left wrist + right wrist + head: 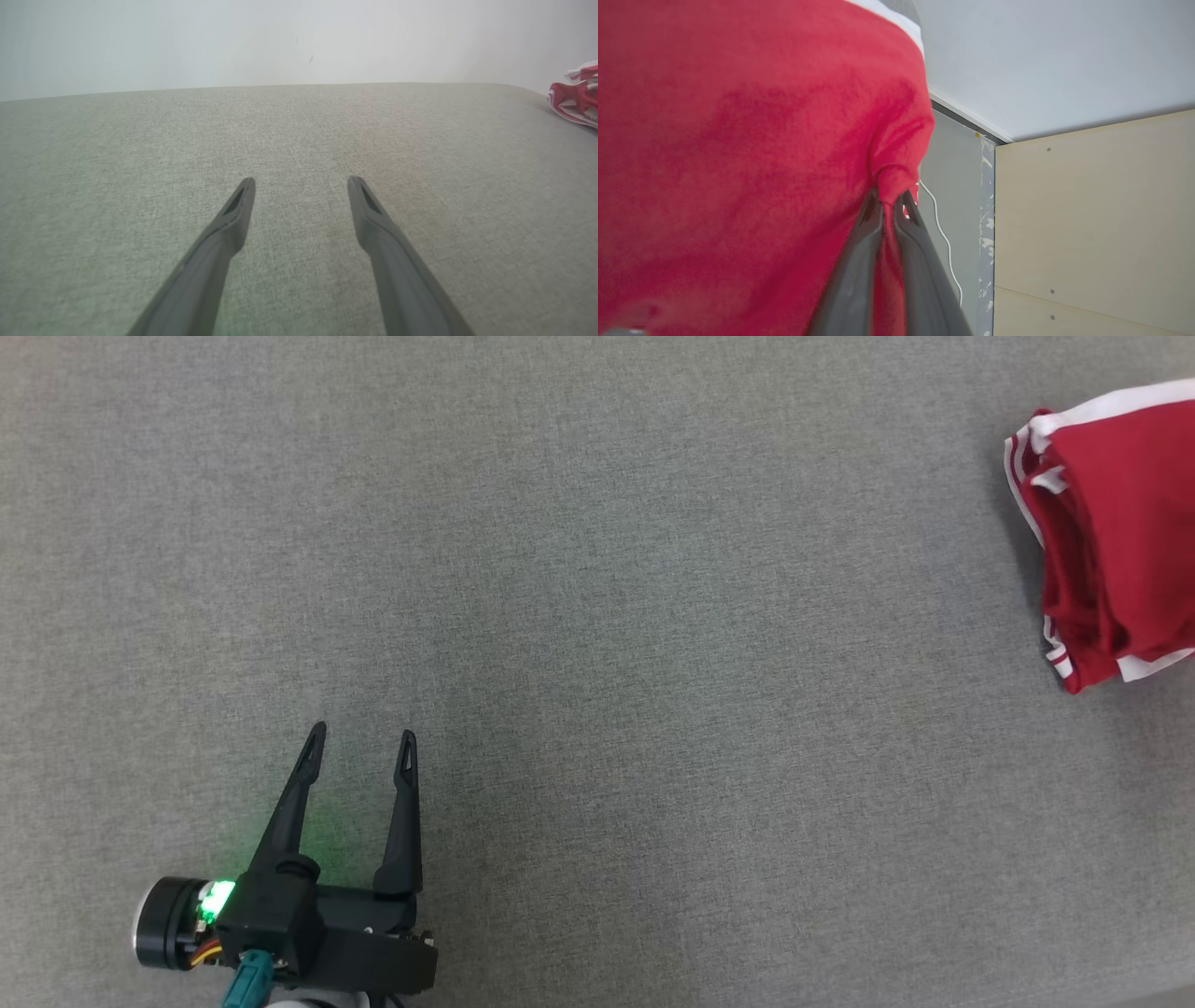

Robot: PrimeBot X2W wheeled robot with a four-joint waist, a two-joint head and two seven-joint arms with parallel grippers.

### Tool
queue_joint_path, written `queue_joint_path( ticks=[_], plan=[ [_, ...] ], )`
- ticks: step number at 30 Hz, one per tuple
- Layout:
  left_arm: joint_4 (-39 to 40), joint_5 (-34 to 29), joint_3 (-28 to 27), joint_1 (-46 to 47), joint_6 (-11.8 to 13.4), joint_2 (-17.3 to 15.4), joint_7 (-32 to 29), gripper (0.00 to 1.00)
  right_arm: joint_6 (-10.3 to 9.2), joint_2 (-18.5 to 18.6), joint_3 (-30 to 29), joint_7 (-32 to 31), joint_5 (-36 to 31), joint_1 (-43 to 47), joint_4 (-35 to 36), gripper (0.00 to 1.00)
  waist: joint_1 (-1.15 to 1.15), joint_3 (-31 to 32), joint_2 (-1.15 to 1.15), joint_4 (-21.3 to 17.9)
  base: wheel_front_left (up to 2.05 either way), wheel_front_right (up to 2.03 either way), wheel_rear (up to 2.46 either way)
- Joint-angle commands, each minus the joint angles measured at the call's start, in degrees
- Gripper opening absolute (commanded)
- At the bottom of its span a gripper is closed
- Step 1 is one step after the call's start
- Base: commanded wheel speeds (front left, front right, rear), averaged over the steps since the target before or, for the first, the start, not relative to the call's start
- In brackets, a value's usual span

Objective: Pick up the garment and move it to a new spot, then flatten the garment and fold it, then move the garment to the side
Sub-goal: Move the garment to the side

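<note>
Head view: left gripper (pixel 362 733) with fingers spread apart over grey fabric surface (pixel 597 616); red garment (pixel 1120 541) with white trim well apart, ahead and to the right of it.
Left wrist view: fingers spread, garment far right of the tips.
Right wrist view: right gripper (pixel 889 203) clamped together on a fold of the garment.

Grey fabric surface (pixel 597 569), pale wall (pixel 233 42), plywood panel (pixel 1101 210)
</note>
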State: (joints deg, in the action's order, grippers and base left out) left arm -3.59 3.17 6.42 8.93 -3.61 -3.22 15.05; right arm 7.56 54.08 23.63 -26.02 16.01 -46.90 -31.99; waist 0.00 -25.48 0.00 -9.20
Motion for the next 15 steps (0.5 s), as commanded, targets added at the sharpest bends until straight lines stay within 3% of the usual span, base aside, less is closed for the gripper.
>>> queue_joint_path(
  ticks=[1,2,3,9,15],
  plan=[
    [0.68,-0.32,0.08,0.45,-0.36,-0.20,0.15,1.00,-0.14,-0.96,-1.52,2.02,-1.08,1.11,-1.55,0.42,0.00,-0.22,0.00,0.28,0.00,0.00,0.00],
    [1.16,-0.68,0.32,0.59,-0.43,-0.38,0.15,1.00,-0.14,-1.41,-2.38,3.07,-1.86,1.42,-2.44,0.63,0.00,-0.23,0.00,0.28,0.00,0.00,0.00],
    [1.50,-0.96,0.59,0.72,-0.66,-0.61,0.14,1.00,-0.14,-1.78,-3.55,4.33,-2.68,1.47,-3.27,1.00,0.00,-0.18,0.00,0.27,0.00,0.00,0.00],
    [3.46,-2.22,1.46,-0.14,-0.96,-1.16,0.14,1.00,-0.15,-7.34,-12.05,11.37,-5.77,3.22,-6.49,1.00,0.00,2.66,0.00,-0.06,0.00,0.00,0.00],
    [4.61,-0.57,1.16,-3.55,-0.09,-0.51,0.15,1.00,-0.14,-15.48,-21.64,20.21,-7.27,9.35,-4.08,1.00,0.00,7.92,0.00,0.05,0.00,0.00,0.00]
  ],
)
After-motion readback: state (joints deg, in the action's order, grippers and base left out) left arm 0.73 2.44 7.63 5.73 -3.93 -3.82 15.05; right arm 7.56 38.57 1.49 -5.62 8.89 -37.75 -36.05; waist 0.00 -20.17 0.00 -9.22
